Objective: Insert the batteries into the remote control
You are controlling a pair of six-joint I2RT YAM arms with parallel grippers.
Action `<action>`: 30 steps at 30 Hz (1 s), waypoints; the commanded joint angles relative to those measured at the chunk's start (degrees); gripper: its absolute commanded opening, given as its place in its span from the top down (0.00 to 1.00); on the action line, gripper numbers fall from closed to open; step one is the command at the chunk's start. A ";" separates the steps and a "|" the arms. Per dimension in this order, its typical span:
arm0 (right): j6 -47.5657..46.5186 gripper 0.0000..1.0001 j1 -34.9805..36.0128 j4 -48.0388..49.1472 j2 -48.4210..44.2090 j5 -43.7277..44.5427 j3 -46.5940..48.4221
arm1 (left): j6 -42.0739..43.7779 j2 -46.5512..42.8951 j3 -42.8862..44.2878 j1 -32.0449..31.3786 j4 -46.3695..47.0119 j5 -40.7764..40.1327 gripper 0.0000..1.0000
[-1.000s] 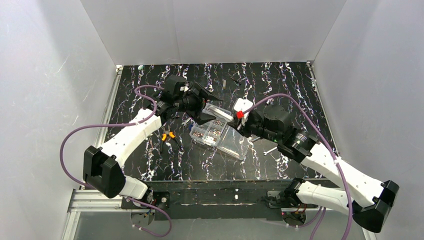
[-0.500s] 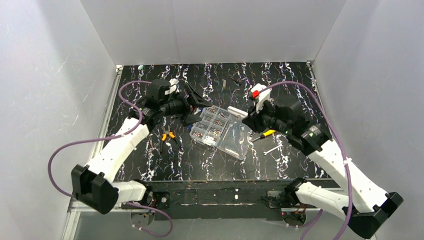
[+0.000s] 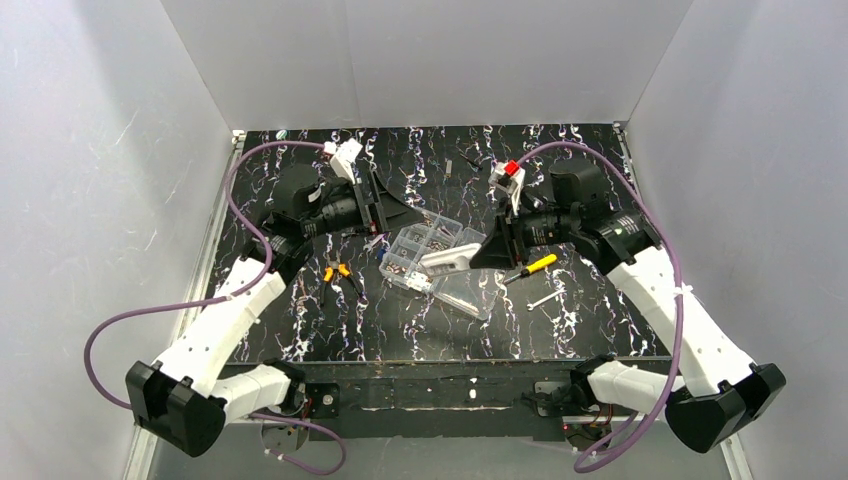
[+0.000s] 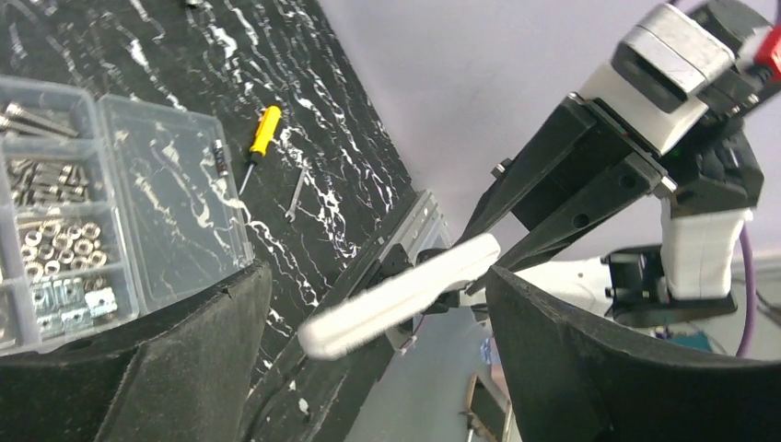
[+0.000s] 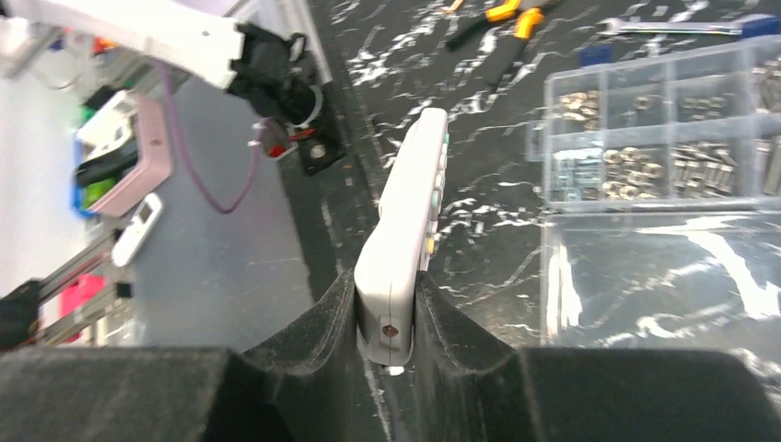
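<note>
The remote control is a slim white bar. My right gripper is shut on one end of it and holds it in the air over the clear organiser box. In the right wrist view the remote is clamped edge-on between both fingers of that gripper, with coloured buttons on its right face. My left gripper is open and empty, facing the remote from the left with a gap between. In the left wrist view the remote hangs beyond my wide-open jaws. I can make out no batteries.
The organiser box holds several compartments of screws and nuts, with its lid lying open. A yellow-handled screwdriver and a small wrench lie to its right. Orange-handled pliers lie to its left.
The left gripper has drawn back to the left, away from the remote. The right gripper has swung the remote down and to the left, over the box.
</note>
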 commanded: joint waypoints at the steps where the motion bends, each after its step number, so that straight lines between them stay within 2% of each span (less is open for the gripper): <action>1: -0.01 0.99 -0.38 0.06 1.14 -13.27 2.72 | 3.44 0.07 -1.56 -0.95 14.10 10.06 0.15; 7: 0.70 0.99 -0.59 0.70 2.10 -12.99 2.49 | 8.06 1.12 0.56 -5.18 14.82 17.37 0.18; 14: 2.81 0.99 -3.83 2.35 1.20 -12.10 1.53 | 4.81 2.25 -0.43 -8.04 23.33 22.71 0.20; 24: 1.96 0.99 -6.14 1.87 2.67 -24.31 2.92 | 15.97 3.96 5.11 -10.78 9.99 24.07 0.22; 27: 1.72 0.99 -6.14 1.21 2.86 -25.41 2.73 | 18.91 5.14 7.42 -11.63 5.62 23.45 0.23; 30: 1.43 0.99 -6.14 1.68 2.14 -24.74 1.67 | 16.67 7.48 9.16 -12.35 7.76 22.72 0.23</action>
